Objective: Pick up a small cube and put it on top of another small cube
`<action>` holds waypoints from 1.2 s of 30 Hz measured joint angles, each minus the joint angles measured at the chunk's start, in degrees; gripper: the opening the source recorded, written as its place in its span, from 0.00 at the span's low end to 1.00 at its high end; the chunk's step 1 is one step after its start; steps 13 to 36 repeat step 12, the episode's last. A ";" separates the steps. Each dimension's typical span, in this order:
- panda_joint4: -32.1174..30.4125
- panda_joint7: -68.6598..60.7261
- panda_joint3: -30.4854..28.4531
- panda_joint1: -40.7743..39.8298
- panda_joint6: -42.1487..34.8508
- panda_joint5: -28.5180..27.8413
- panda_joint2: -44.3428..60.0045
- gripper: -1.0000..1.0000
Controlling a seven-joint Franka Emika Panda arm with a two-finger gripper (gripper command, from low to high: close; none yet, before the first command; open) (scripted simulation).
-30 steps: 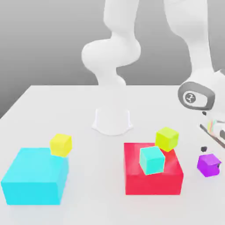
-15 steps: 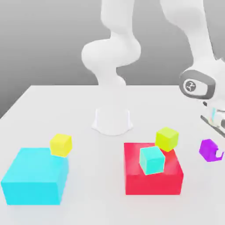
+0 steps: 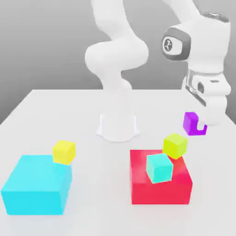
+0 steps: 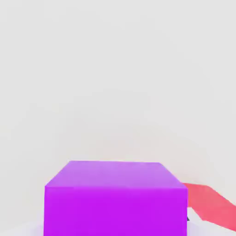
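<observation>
At the right of the exterior view, the gripper [image 3: 199, 125] pinches the small purple cube [image 3: 192, 123] in mid-air, raised above the lime-yellow cube [image 3: 175, 145], probably to clear it for stacking.

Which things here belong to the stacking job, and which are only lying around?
Part of the job:
- purple cube, held in the air by the gripper
- one small cube as the base; which one cannot be told: lime cube, teal cube or yellow cube

Just lying about:
- red block
- cyan block
</observation>
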 joint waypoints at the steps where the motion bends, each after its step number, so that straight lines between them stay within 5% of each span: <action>1: -0.82 -0.10 -0.31 -0.32 -1.26 -0.04 -2.07 0.00; 4: -3.11 -0.30 -0.86 -1.10 -2.19 -0.13 -5.28 0.00; 9: -6.15 -0.47 -0.23 -1.61 8.71 0.23 2.58 0.00; 10: -6.51 -0.46 -0.16 -1.64 10.21 0.24 3.72 1.00; 36: -6.51 -0.46 -0.16 -1.64 10.21 0.24 3.72 1.00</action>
